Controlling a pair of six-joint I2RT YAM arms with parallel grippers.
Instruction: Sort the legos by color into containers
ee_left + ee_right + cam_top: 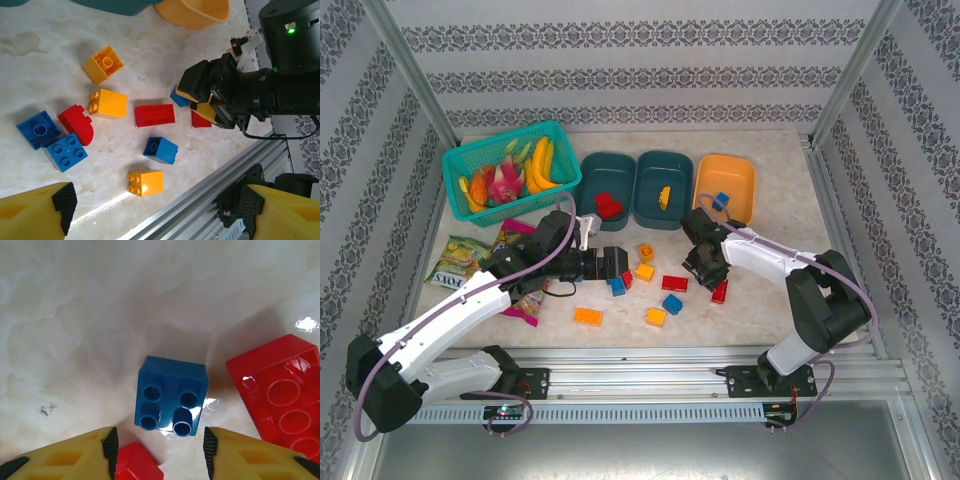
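Loose legos lie on the table's middle: a blue brick studs-up, a long red brick to its right, a yellow brick, another blue one. My right gripper is open just short of the studded blue brick, with a small red brick low between its fingers. My left gripper is open wide over the table, holding nothing. Three containers stand at the back: a teal tub with a red brick, a teal tub with a yellow one, an orange tub with a blue one.
A turquoise mesh basket of toy fruit stands back left. Snack bags lie by the left arm. An aluminium rail runs along the near edge, and patterned walls close in both sides. More bricks lie near the front.
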